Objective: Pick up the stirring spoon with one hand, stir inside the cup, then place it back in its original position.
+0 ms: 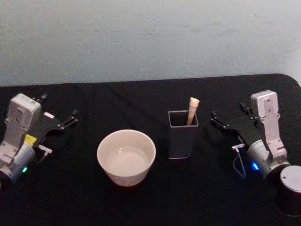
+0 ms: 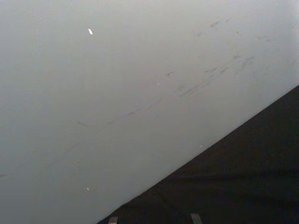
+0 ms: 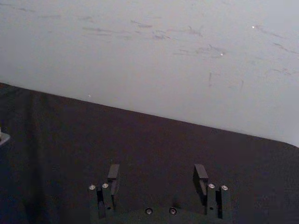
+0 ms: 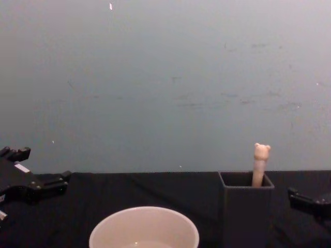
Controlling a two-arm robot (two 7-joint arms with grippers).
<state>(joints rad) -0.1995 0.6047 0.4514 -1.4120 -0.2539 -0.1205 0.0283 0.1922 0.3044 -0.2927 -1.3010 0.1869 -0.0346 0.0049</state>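
Observation:
The stirring spoon (image 1: 192, 110) stands in the dark grey square holder (image 1: 181, 141); only its cream handle with the bear head (image 4: 260, 164) sticks out above the holder (image 4: 245, 217). Left of the holder sits the wide cream-white cup (image 1: 124, 176), seen low in the chest view (image 4: 103, 232). My left gripper (image 1: 59, 108) rests open far left of the cup, holding nothing (image 4: 39, 168). To the right of the holder, my right gripper (image 1: 229, 112) is also open and holds nothing, its two fingers wide apart (image 3: 157, 173).
A black cloth (image 1: 150, 207) covers the table, and a pale wall (image 4: 165, 77) rises behind its far edge. A grey round arm base (image 1: 291, 180) sits at the near right corner. Open cloth lies between each gripper and the two vessels.

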